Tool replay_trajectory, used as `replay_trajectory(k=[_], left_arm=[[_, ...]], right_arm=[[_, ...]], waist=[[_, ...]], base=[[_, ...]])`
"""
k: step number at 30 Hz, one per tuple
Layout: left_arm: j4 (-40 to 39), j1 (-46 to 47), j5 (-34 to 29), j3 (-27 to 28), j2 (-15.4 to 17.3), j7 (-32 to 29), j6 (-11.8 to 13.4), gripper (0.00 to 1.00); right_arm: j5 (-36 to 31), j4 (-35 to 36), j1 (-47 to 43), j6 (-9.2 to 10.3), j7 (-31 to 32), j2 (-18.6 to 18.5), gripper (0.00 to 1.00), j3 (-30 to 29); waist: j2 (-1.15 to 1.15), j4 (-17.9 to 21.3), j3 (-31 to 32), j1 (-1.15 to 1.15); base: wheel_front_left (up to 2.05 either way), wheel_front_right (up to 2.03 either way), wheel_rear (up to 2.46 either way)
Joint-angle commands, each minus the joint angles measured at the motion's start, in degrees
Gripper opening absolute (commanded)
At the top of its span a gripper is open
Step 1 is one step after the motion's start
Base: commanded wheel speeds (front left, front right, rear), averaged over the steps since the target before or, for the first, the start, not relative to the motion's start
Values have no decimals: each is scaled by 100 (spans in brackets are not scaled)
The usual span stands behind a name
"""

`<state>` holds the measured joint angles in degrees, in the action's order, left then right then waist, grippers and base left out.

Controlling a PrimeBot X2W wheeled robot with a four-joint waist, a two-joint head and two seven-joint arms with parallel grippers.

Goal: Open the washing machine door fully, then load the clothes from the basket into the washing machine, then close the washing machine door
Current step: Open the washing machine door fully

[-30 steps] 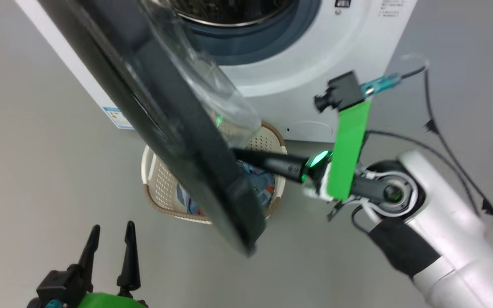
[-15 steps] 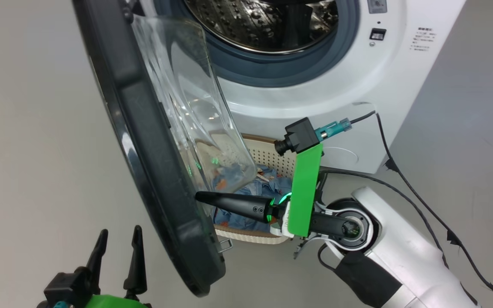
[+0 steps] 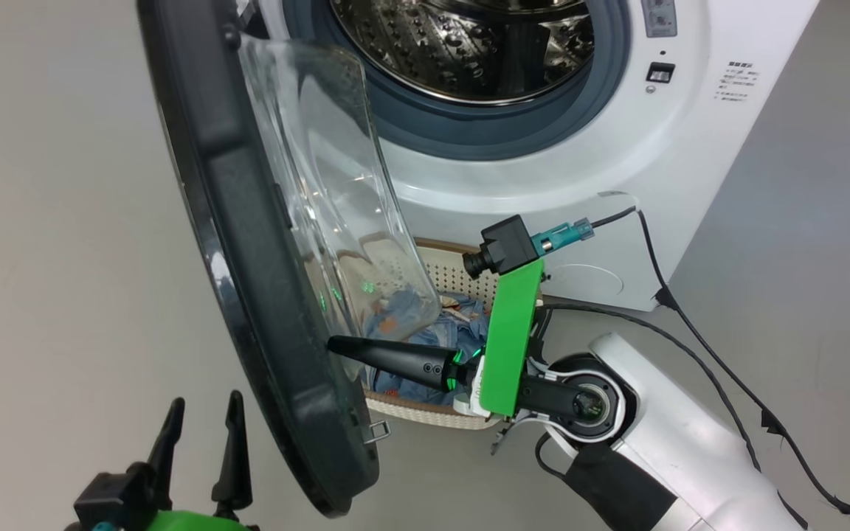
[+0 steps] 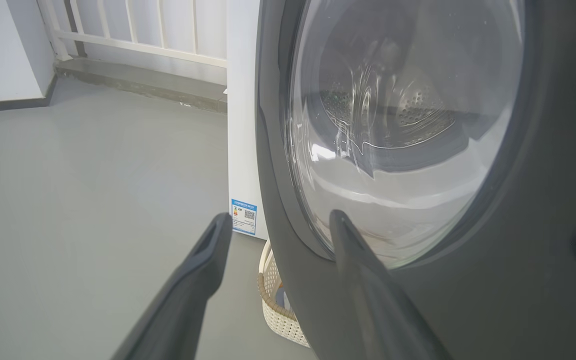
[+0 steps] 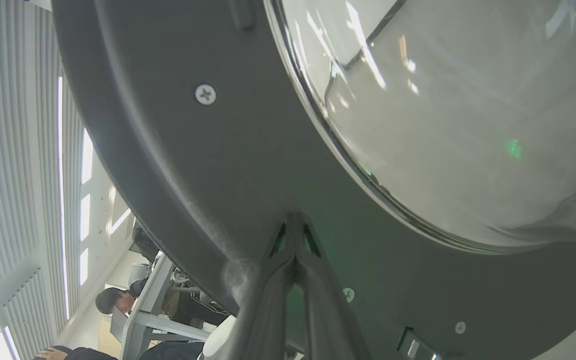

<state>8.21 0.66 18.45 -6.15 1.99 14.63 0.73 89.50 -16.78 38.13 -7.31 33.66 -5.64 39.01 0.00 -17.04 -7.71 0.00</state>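
The washing machine (image 3: 543, 184) fills twelve o'clock in the head view, its washing machine door (image 3: 248, 258) swung partway out toward nine. Below, at centre, the basket (image 3: 454, 273) holds the clothes (image 3: 462, 317). The right claw (image 3: 332, 344), clenched on nothing, presses tip-first against the door's smooth inner frame (image 5: 248, 165) and could skid onto the glass (image 3: 336, 192). A wider swing could strike the left claw (image 3: 204, 400), spread empty at seven o'clock. The blue label (image 4: 244, 216) shows a QR square; its text, like the small print (image 3: 736, 77) at one o'clock, is illegible.
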Motion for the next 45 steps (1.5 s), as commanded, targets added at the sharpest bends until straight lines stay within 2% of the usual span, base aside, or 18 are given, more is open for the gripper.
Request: replay_trajectory(k=[1,5,9,11,13,14,15,20,24,29,32,34,36,45], left_arm=[[-148,-11,4,195,88,37,-1,100],[-153,-35,-17,236,88,37,10,100],[-141,-46,-50,337,88,37,-13,100],[-135,-53,-69,399,88,37,-28,100],[-135,-63,-89,458,88,37,-38,100],[-133,-69,-100,491,88,37,-46,100],[-128,-72,-110,525,88,37,-55,100],[-119,-89,-169,685,88,37,-81,100],[-119,-114,-213,768,88,37,-110,100],[-104,-133,-259,886,88,37,-165,100],[-127,-185,-289,960,88,37,-191,100],[-142,-220,-307,1009,88,37,-196,100],[-160,-248,-314,1084,88,37,-194,100],[-180,-280,-365,1334,88,37,-270,100]], right_arm=[[-1,161,-43,-18,-68,223,0,94],[-31,242,-78,-18,-139,178,0,83],[-157,427,-124,-18,-283,-44,0,70],[-261,557,-144,-18,-419,-195,33,65],[-340,694,-185,-18,-609,-343,50,45],[-427,772,-187,-18,-719,-438,81,55],[-504,864,-198,-18,-830,-533,100,81],[-892,1186,-293,-18,-1632,-1030,100,193],[-1461,1281,-333,-18,-2602,-1530,100,422],[-2492,871,-478,-18,-4185,-2190,100,791],[-2912,493,-657,-18,-4754,-2345,100,820],[-3236,293,-805,-18,-4845,-2371,100,678],[-3688,222,-985,-18,-4860,-2301,100,254],[-6012,553,-2385,-18,-4864,-1479,100,-1911]], waist=[[0,55,50,0],[0,134,102,0],[0,237,160,0],[0,287,185,0],[0,338,208,0],[0,363,216,0],[0,384,222,0],[0,528,268,0],[0,643,330,0],[0,775,415,0],[0,900,466,0],[0,982,489,0],[0,1081,500,0],[0,1363,492,0]], base=[[0,0,0],[0,0,0],[0,0,0],[0,0,0],[0,0,0],[0,0,0],[0,0,0],[0,0,0],[0,0,0],[0,0,0],[0,0,0],[0,0,0],[0,0,0],[0,0,0]])
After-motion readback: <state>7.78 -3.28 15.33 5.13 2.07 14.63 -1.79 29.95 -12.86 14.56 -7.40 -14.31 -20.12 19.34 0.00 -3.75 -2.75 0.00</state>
